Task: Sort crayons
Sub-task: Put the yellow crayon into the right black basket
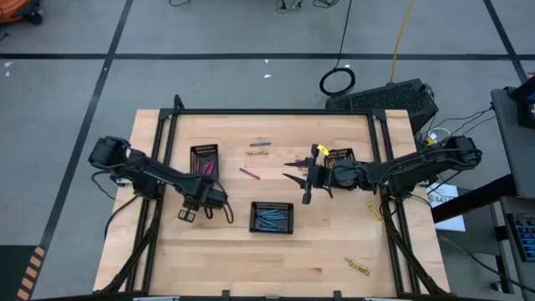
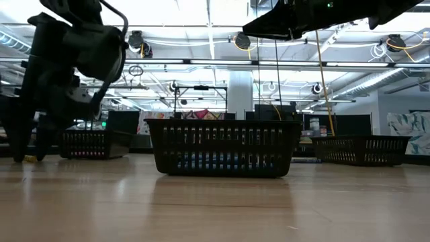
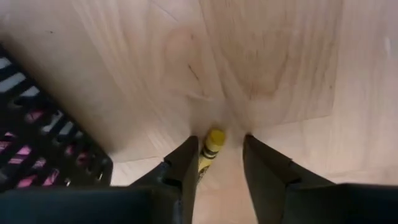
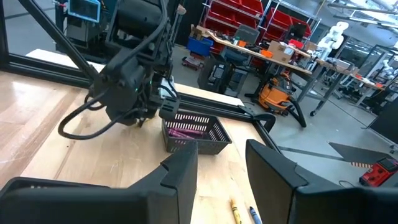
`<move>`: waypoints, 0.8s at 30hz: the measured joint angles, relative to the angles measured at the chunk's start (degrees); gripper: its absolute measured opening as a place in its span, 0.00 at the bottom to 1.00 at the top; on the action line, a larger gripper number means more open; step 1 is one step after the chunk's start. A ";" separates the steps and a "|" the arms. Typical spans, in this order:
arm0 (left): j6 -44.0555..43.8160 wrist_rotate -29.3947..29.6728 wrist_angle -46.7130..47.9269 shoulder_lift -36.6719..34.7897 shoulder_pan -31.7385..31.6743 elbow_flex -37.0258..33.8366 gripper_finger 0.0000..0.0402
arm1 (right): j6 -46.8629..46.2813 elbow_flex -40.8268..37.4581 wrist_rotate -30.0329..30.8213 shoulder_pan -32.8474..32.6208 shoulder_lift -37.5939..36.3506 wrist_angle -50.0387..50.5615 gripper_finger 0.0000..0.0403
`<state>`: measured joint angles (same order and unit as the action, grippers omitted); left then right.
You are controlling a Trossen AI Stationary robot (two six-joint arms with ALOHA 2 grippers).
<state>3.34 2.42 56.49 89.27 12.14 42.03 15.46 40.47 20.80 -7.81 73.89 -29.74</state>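
Note:
A yellow crayon [image 3: 211, 147] lies flat on the wood at the table's near left. My left gripper [image 3: 221, 163] points down over it, open, one finger on each side of the crayon's end. In the high view this gripper [image 1: 188, 215] is to the near side of the black tray with pink crayons [image 1: 204, 159]. My right gripper [image 4: 221, 168] hangs level above the table's middle [image 1: 294, 171], open and holding nothing. More crayons lie loose on the wood: two [image 1: 258, 148] at the far middle, a red one [image 1: 249, 174], and yellow ones [image 1: 358, 266] at the near right. My left gripper comes at the yellow crayon from above, fingers pointing down and standing across the crayon's end. The crayon's side [image 3: 204, 155] lies right against one finger [image 3: 186, 163], with a gap to the other. Whether that finger touches it, I cannot tell. The crayon rests on the table.
A black tray with blue crayons [image 1: 272, 216] stands at the near middle. A third tray [image 1: 341, 155] at the far right is partly under my right arm. A black frame [image 1: 276, 111] runs along the table's far side and both its sides. Bare wood lies along the near edge.

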 joint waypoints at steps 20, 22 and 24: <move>-9.60 -7.07 -11.92 0.55 2.28 13.06 0.01 | -13.06 0.04 -0.19 -3.81 -12.56 25.22 0.30; -7.59 -5.88 -15.99 -0.02 2.32 14.96 0.01 | -17.49 0.04 -2.49 -4.04 -13.22 30.48 0.30; -5.19 -3.90 -23.30 -0.53 1.93 16.17 0.01 | -20.36 -0.12 -6.05 -4.04 -12.28 34.13 0.30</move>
<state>-1.85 -1.49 33.19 88.74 14.07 58.20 -4.90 40.35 14.75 -11.86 61.61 4.40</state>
